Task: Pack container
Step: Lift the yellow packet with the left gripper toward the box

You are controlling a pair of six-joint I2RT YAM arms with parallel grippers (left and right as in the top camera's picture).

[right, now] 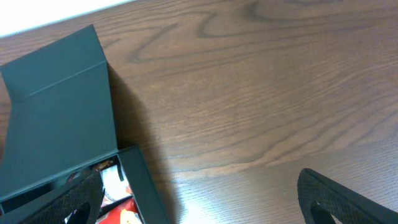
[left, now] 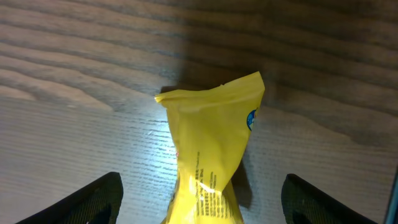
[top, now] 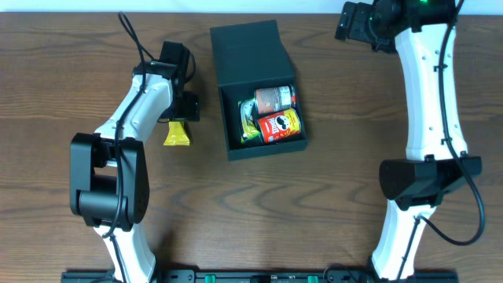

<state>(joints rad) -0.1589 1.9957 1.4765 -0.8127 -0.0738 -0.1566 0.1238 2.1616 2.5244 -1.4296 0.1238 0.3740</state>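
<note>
The container (top: 231,140) is a dark teal-black box with its flap lid (top: 248,51) laid back open. Inside lie a brown snack can (top: 274,98), a red snack can (top: 280,126) and a green packet (top: 250,122). A yellow snack packet (top: 177,134) lies on the table left of the box. My left gripper (top: 182,110) is over it. In the left wrist view the yellow packet (left: 211,143) lies between the open fingers (left: 99,199), untouched by either. My right gripper (top: 355,23) stands open at the far right; in its wrist view the container's wall (right: 146,186) is near the left finger (right: 68,202).
The brown wooden table (top: 354,118) carries nothing else in sight. Both white arms reach in from the near edge, the left arm (top: 134,110) beside the box, the right arm (top: 428,86) along the right side.
</note>
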